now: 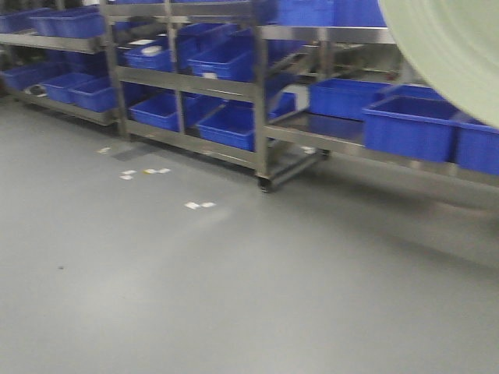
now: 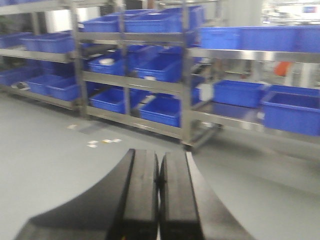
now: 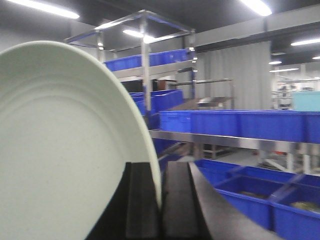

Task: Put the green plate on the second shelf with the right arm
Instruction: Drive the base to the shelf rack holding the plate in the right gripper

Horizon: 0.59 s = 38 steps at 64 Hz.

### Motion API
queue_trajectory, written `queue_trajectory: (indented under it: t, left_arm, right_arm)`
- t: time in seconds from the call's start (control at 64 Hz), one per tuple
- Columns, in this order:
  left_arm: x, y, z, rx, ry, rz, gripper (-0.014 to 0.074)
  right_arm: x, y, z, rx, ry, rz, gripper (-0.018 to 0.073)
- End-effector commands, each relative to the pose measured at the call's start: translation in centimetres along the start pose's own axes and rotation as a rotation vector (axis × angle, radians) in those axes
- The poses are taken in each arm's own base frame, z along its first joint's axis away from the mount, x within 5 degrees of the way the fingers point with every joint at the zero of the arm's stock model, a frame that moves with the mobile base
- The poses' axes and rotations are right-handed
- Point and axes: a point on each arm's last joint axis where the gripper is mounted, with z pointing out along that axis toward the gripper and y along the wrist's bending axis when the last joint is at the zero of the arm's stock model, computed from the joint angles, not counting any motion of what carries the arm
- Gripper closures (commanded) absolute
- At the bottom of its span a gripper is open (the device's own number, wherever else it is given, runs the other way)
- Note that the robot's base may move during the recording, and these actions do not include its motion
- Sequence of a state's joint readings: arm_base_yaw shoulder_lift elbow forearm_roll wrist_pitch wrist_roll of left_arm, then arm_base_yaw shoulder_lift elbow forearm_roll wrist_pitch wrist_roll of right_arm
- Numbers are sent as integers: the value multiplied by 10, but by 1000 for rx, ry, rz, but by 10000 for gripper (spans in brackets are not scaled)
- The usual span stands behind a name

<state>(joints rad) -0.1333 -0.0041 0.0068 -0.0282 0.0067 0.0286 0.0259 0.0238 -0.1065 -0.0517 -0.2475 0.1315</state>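
Note:
The pale green plate (image 3: 60,150) fills the left of the right wrist view, standing on edge. My right gripper (image 3: 159,172) is shut on its rim, one black finger on each side. The plate also shows in the front view (image 1: 456,47) at the top right corner, held high in front of the steel shelf rack (image 1: 261,86). My left gripper (image 2: 159,162) is open and empty, its two black fingers slightly apart, pointing roughly level toward the racks.
Steel racks (image 2: 187,85) hold several blue crates (image 1: 409,125) on each level. A bare steel shelf patch (image 1: 327,126) lies between crates. Paper scraps (image 1: 199,205) lie on the grey floor.

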Motion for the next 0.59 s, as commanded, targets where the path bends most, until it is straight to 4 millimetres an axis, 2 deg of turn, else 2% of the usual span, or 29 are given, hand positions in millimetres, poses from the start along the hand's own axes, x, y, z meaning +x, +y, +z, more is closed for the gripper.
queue_trajectory:
  t: [0.0, 0.578]
  left_arm:
    - [5, 0, -1, -1, -61, -8, 466]
    - [5, 0, -1, -1, -59, -8, 466]
  right_arm:
    - [-20, 1, 2, -6, -127, 10, 506]
    - [-20, 1, 2, -6, -127, 10, 506]
